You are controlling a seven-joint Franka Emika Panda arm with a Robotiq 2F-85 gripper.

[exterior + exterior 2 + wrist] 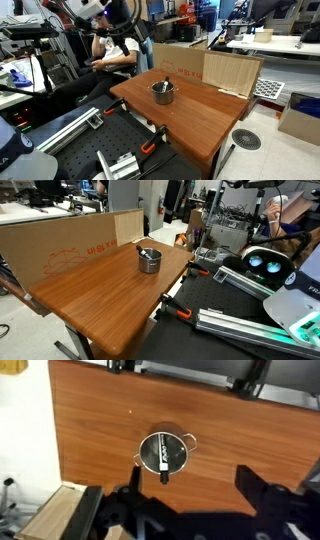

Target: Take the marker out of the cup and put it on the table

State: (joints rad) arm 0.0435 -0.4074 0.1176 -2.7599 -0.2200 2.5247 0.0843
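**Gripper**: The jaws are apart and nothing is between them. In the wrist view, two dark fingers enter from the lower edge. The wide gap between them shows tabletop, the cup's near rim and the marker's dark end. The gripper is high above the table and touches nothing.

**Cup**: The cup stands upright on the table, ahead of the jaws and well apart from them. It sits off the centreline of the gap, nearer one finger than the other. In both exterior views the cup stands alone on the reddish-brown top.

**Marker**: The marker is inside the cup and rests tilted against the rim. The barrel is pale with dark printing. The darker end points toward the jaws and reaches the rim on the side nearest them. In an exterior view the marker rises at a slant just above the rim.

**Cardboard panel**: The panel stands upright along one edge of the table. It is near the cup but does not touch it.
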